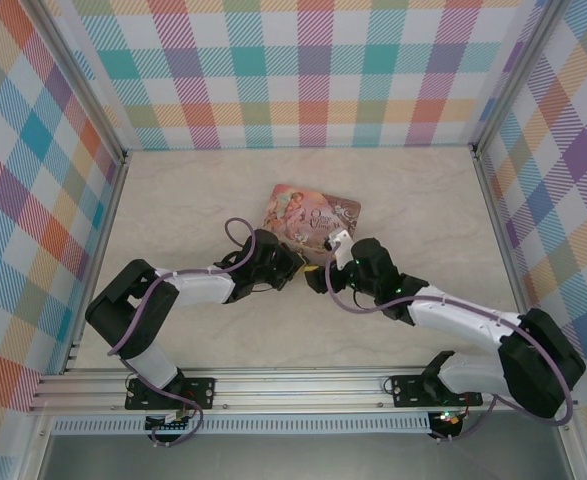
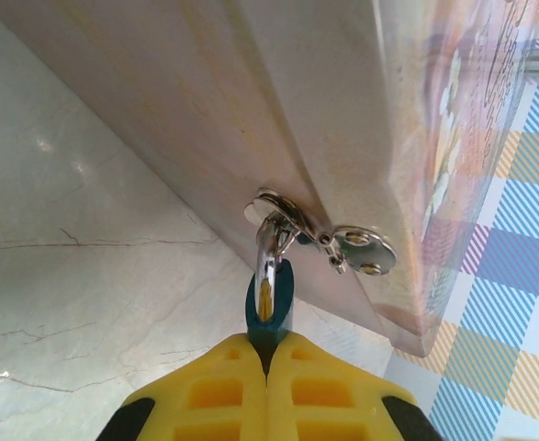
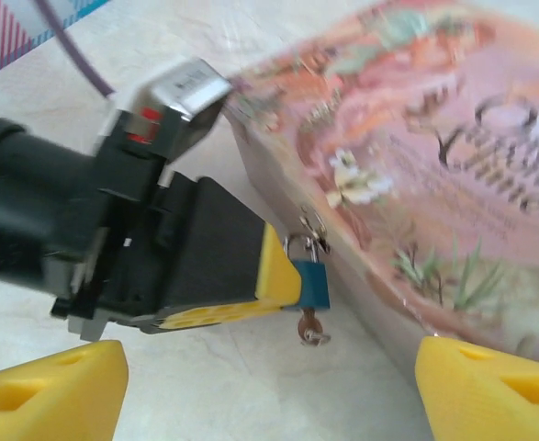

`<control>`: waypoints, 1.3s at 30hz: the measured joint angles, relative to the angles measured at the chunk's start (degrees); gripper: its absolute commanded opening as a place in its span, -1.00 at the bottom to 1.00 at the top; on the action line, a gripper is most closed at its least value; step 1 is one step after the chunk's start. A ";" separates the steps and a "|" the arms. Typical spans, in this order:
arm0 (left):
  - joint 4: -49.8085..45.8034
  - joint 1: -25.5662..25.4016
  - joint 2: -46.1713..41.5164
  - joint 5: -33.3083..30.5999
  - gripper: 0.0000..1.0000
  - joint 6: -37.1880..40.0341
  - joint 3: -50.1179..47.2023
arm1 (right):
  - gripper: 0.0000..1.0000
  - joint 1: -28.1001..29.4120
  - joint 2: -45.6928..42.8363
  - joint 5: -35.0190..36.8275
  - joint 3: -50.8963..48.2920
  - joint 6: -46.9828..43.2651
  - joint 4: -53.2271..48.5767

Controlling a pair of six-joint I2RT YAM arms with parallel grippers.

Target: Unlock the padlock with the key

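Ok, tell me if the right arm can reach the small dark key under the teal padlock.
Probably yes: the small dark key hangs bare below the teal padlock, the open right gripper faces it, and the left gripper clamps only the padlock body.

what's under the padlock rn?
In the right wrist view, the key hangs directly below the padlock, seemingly inserted, with bare table beneath. The keyhole and the key's tip are hidden. The left gripper covers part of the padlock's body.
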 measured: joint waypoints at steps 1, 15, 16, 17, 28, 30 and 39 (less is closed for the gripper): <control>0.00 0.00 0.00 0.00 -1.00 0.00 0.00 | 0.66 0.81 -0.70 0.81 -0.79 -3.91 0.96; -1.31 0.04 -0.07 0.00 -1.00 0.00 0.66 | 0.26 14.69 18.36 22.10 -5.99 -30.14 20.50; -1.33 0.04 -0.11 0.00 -1.00 0.00 0.68 | 0.25 14.73 19.74 22.99 -6.01 -30.38 22.27; -1.46 0.04 -0.20 0.00 -1.00 0.00 0.68 | 0.25 14.73 21.00 24.13 -6.23 -30.51 24.63; -2.69 0.37 -0.72 -0.02 -1.00 0.46 0.74 | -0.05 13.31 27.52 29.14 -8.92 -31.23 41.59; -2.73 0.37 -0.72 -0.02 -1.00 0.63 0.74 | -0.11 12.61 28.26 28.92 -9.01 -30.82 42.77; -2.78 0.37 -0.72 -0.02 -1.00 0.83 0.76 | -0.26 10.03 30.16 26.51 -8.98 -29.03 44.48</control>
